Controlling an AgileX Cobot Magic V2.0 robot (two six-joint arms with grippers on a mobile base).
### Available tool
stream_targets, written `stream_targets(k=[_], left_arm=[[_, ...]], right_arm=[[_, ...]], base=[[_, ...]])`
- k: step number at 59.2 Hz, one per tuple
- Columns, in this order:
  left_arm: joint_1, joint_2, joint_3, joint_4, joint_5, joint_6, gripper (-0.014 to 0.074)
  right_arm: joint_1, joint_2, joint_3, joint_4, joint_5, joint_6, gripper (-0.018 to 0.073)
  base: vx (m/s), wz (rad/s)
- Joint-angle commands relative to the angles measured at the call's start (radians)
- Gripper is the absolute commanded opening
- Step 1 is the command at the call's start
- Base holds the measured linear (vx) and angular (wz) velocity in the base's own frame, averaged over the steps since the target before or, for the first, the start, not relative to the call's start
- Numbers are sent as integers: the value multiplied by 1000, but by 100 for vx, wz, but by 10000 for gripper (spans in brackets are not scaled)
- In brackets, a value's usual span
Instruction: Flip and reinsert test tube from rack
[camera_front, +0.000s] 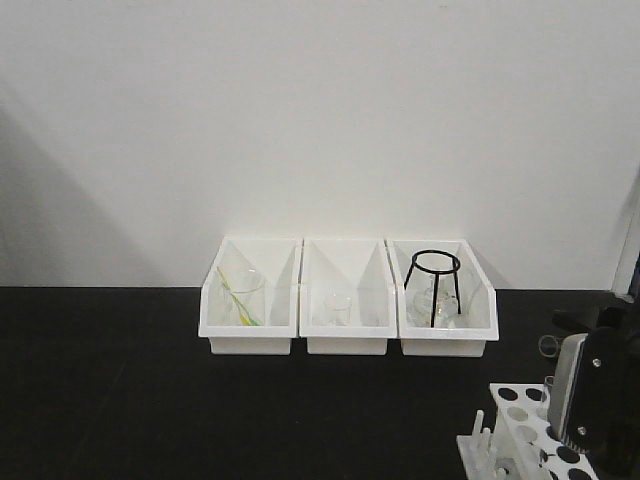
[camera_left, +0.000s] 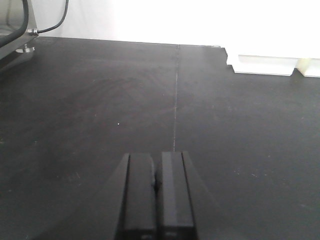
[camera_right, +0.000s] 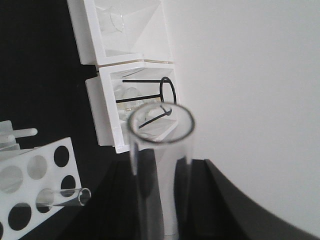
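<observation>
My right gripper (camera_right: 162, 172) is shut on a clear glass test tube (camera_right: 159, 145). The tube sticks out forward between the black fingers, and its open rim faces away towards the bins. The white rack (camera_right: 27, 192) with round holes is below and to the left, with a second clear tube (camera_right: 67, 200) standing in one hole. In the front view the right gripper (camera_front: 590, 405) hangs over the rack (camera_front: 500, 440) at the bottom right. My left gripper (camera_left: 156, 167) is shut and empty, low over the black table, and cannot be seen in the front view.
Three white open-front bins (camera_front: 250, 340) (camera_front: 345, 343) (camera_front: 448, 345) stand in a row against the white wall. The left one holds a beaker (camera_front: 243, 295), the right one a black tripod stand (camera_front: 435, 285). A cable and metal base (camera_left: 20, 30) sit at the far left.
</observation>
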Motion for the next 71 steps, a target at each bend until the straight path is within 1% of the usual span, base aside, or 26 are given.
stream_targets(k=[1, 5, 10, 23, 32, 37, 44, 51, 58, 63, 66, 71], left_arm=[[-7, -11, 0, -4, -87, 0, -6], [-7, -11, 0, -4, -87, 0, -6], [-7, -11, 0, -4, -87, 0, -6], [-7, -11, 0, -4, -87, 0, -6], [-7, -11, 0, -4, -87, 0, -6], [-7, -11, 0, -4, -87, 0, -6], [-7, -11, 0, -4, -87, 0, -6], [-7, -11, 0, -4, -87, 0, -6], [-7, -11, 0, -4, -87, 0, -6], [-7, -11, 0, -4, -87, 0, -6], [-7, -11, 0, -4, -87, 0, -6], [-7, -11, 0, -4, -87, 0, -6]], right_arm=[[-4, -28, -38, 32, 9, 22, 120], [-4, -28, -38, 113, 8, 84, 121], [-4, -28, -38, 248, 8, 166, 121], [-5, -28, -38, 556, -7, 303, 121], [-5, -28, -38, 700, -7, 348, 121], [-5, -28, -38, 761, -7, 373, 121], [-5, -28, -38, 804, -7, 405, 121], [-5, -28, -34, 805, -9, 441, 123], [-5, -27, -34, 805, -31, 445, 124], [-5, -26, -29, 806, -68, 445, 124], [-6, -26, -9, 814, -112, 448, 124], [-6, -26, 60, 858, -191, 441, 124]], base=[[0, 0], [0, 0], [0, 0], [0, 0], [0, 0], [0, 0], [0, 0], [0, 0], [0, 0], [0, 0], [0, 0], [0, 0]])
